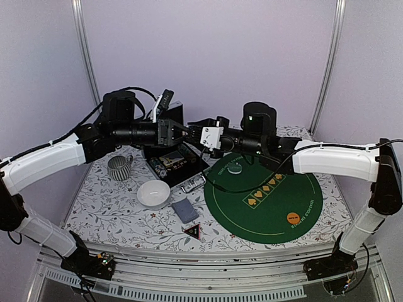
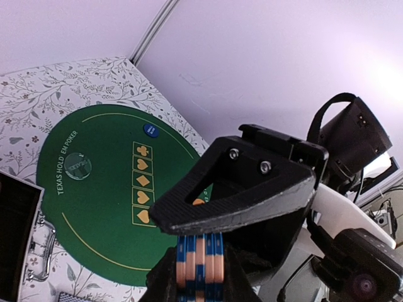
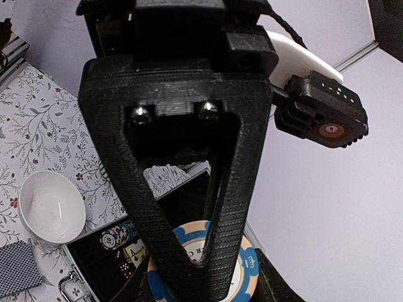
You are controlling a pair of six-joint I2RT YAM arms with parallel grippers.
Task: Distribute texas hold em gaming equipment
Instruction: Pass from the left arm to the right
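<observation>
A short stack of blue-and-peach striped poker chips (image 2: pixel 200 261) hangs in the air over the open black case (image 1: pixel 173 160). My left gripper (image 2: pixel 200 272) is shut on the stack's flat faces. My right gripper (image 3: pixel 203 277) is shut on its rim; the top chip's face (image 3: pixel 249 267) shows there. The two grippers meet above the case, left (image 1: pixel 184 131) and right (image 1: pixel 194 134). A grey-blue card deck (image 1: pixel 184 209) and a black red-edged triangle (image 1: pixel 192 231) lie near the front. An orange disc (image 1: pixel 293 218), a white disc (image 1: pixel 235 168) and a blue disc (image 2: pixel 150 129) lie on the green mat (image 1: pixel 271 201).
A white bowl (image 1: pixel 153 193) and a grey ribbed mug (image 1: pixel 118 167) stand left of the mat. The case holds more chips (image 3: pixel 116 236), dice and cards. A metal handle is fixed to the case's side. White walls and frame posts ring the table.
</observation>
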